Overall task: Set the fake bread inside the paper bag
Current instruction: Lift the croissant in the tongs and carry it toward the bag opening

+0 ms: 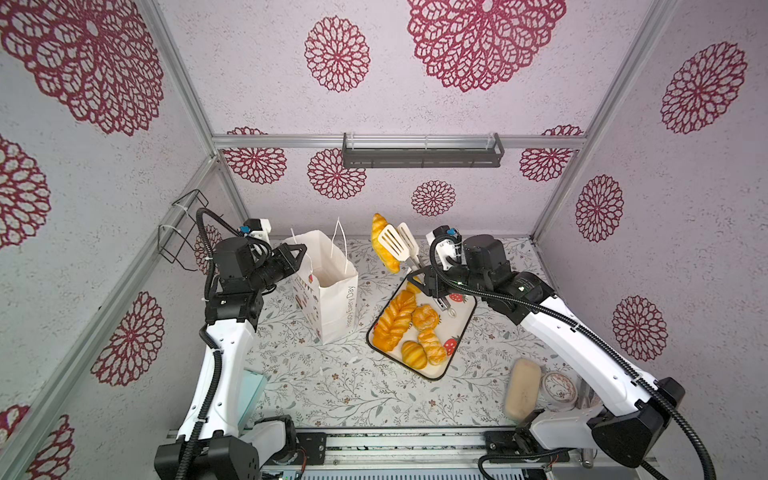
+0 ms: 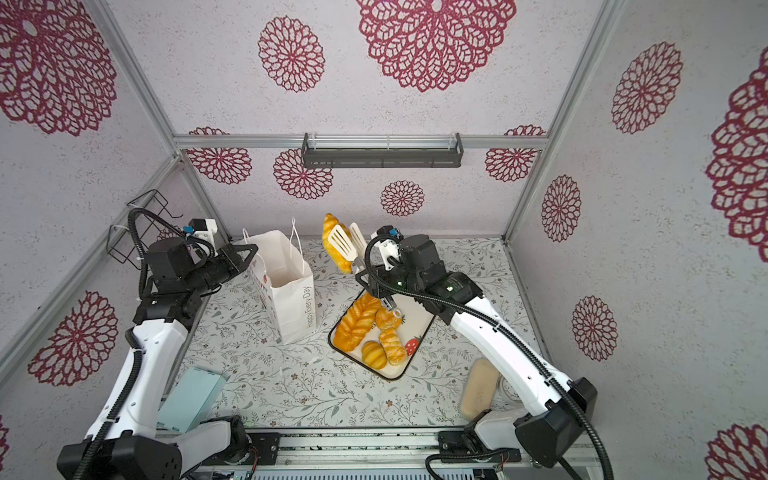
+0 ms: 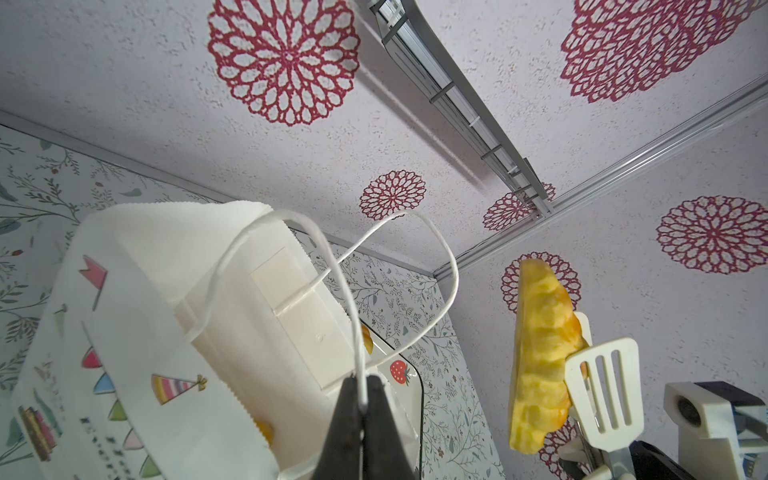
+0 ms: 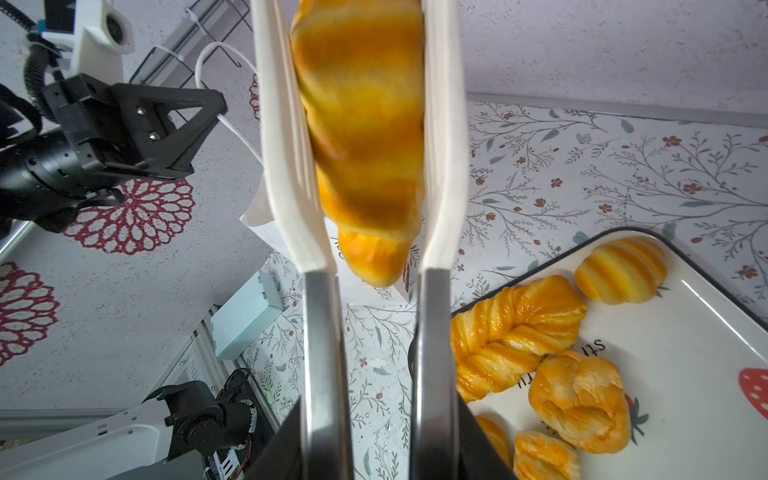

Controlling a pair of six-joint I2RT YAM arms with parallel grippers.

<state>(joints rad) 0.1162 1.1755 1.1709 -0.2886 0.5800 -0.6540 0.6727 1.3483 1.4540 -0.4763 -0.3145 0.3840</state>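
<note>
Step in hand: carrying one croissant (image 1: 384,245) to the paper bag (image 1: 332,303); judged to be mid-carry, as the piece is not yet over the bag mouth.
Left gripper (image 3: 362,415): fingers (image 3: 345,436) are pressed fully together on a cord handle (image 3: 360,374) of the bag, which holds the left rim up.
Right gripper (image 4: 380,453): fingers are partly closed on the metal arms of the tongs (image 4: 286,166). The white slotted blades clamp the croissant from both sides (the gripper itself does not touch the bread).
Croissant position: in the air, clear of the tabletop (image 1: 332,386), to the right of the bag mouth and above the far end of the tray (image 1: 446,370).
Paper bag: upright on the tabletop, just left of the tray, with its mouth open.
Fake bread on the tray: a braided loaf (image 1: 395,320) and several smaller pieces, not yet moved.
Next move calls for: moving the tongs left until the croissant hangs over the mouth, lowering it between the bag walls, then easing the right fingers so the blades spread.
Caution: the free cord handle stands up at the far rim and may snag a blade. The left grip looks necessary to keep the bag from tipping.
</note>
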